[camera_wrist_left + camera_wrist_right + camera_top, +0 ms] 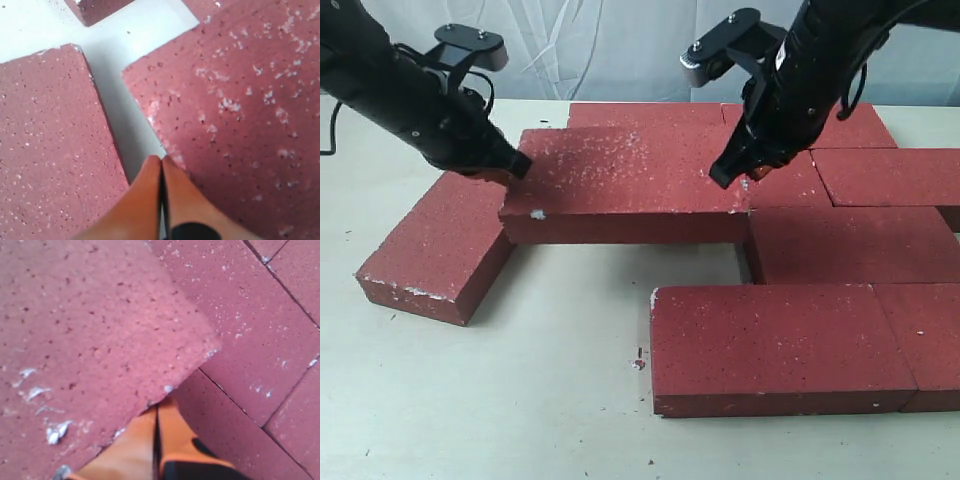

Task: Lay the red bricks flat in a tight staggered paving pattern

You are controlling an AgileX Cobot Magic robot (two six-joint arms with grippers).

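Observation:
One red brick (pixel 630 185) with whitish speckles hangs across the middle, seemingly raised off the table and pinched endways between both grippers. My left gripper (pixel 512 166) is shut, its tips pressed to the brick's left end; in the left wrist view the orange fingertips (pixel 161 160) meet the edge of that brick (pixel 240 100). At the brick's right end my right gripper (pixel 726 176) is shut too, tips (pixel 157 407) against the edge of the brick (pixel 90 325). A loose brick (pixel 440 245) lies angled at the left. Laid bricks (pixel 850 245) fill the right side.
A front brick (pixel 770 350) lies flat near the table's near edge, joined by another at its right. More bricks sit at the back (pixel 645 115). Pale tabletop (pixel 520 400) shows at the front left, with small crumbs (pixel 638 362) on it.

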